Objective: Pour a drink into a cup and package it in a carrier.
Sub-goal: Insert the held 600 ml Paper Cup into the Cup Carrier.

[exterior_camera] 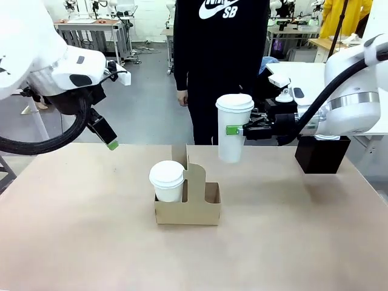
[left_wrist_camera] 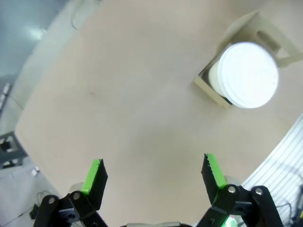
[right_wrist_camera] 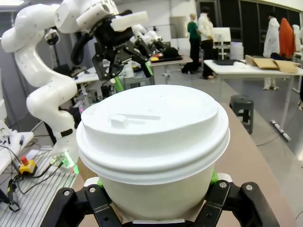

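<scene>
My right gripper [exterior_camera: 236, 130] is shut on the tall white cup [exterior_camera: 232, 148], which wears a white lid and hangs upright above the table, just right of and behind the carrier [exterior_camera: 189, 211]. The tan carrier stands mid-table; a shorter lidded white cup [exterior_camera: 167, 180] sits in its left slot and its right slot is empty. In the right wrist view the cup [right_wrist_camera: 151, 137] sits between the right gripper's [right_wrist_camera: 156, 183] green pads. My left gripper [exterior_camera: 104, 134] hovers open at the left, high over bare table. Its wrist view has the open left gripper [left_wrist_camera: 154, 168] with the short cup [left_wrist_camera: 247, 74] far off. The drink is out of view.
A black box [exterior_camera: 321, 155] stands at the table's right rear, under my right arm. A person in a black hoodie [exterior_camera: 221, 60] stands at the far edge, one hand [exterior_camera: 182, 97] hanging down. The tan table [exterior_camera: 91, 242] has free room left and front.
</scene>
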Available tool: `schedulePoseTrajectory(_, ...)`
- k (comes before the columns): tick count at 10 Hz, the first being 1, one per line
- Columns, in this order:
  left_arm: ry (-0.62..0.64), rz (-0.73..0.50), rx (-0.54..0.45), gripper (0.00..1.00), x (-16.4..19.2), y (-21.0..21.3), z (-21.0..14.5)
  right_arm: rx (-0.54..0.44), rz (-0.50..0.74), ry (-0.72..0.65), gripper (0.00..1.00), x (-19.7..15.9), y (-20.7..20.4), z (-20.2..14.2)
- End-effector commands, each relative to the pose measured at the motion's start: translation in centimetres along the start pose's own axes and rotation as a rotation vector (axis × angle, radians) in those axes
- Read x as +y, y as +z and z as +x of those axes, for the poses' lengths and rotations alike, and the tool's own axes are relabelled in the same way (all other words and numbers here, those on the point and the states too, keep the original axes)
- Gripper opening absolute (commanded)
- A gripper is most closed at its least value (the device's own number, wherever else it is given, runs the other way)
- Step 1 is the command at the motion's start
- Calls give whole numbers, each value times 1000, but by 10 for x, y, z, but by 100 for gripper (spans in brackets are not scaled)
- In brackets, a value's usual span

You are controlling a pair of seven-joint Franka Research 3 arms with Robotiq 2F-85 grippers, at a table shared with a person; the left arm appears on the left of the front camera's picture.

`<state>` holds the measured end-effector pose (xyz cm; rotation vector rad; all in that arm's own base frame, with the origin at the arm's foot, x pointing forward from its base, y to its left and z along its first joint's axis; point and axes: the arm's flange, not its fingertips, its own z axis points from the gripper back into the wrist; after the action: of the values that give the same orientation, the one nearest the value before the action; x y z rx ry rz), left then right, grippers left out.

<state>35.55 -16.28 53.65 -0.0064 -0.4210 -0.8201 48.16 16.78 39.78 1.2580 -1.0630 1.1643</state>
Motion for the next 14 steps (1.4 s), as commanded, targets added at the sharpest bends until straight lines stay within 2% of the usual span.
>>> schedulePoseTrajectory(1,20,-13,45,100,1,13,6,-7,-23,0,80,-3,8,11)
schedulePoseTrajectory(3,3,-6,11,100,0,3,1,-7,-23,0,80,-3,8,11)
schedulePoseTrajectory(4,-151,-231,-108,100,16,-11,-14,-3,-18,3,80,-3,9,2)
schedulePoseTrajectory(6,-160,-200,-132,100,35,-34,-41,-15,30,47,80,10,-5,-4)
schedulePoseTrajectory(7,-176,-239,-175,100,44,-47,-55,0,40,70,80,17,-20,-11)
schedulePoseTrajectory(9,-155,-244,-186,100,56,-65,-73,-13,88,96,80,25,-41,-22)
schedulePoseTrajectory(12,-166,-203,-260,100,62,-80,-93,-43,142,138,80,34,-60,-37)
schedulePoseTrajectory(14,-191,-254,-256,100,66,-85,-96,-64,170,113,80,27,-69,-49)
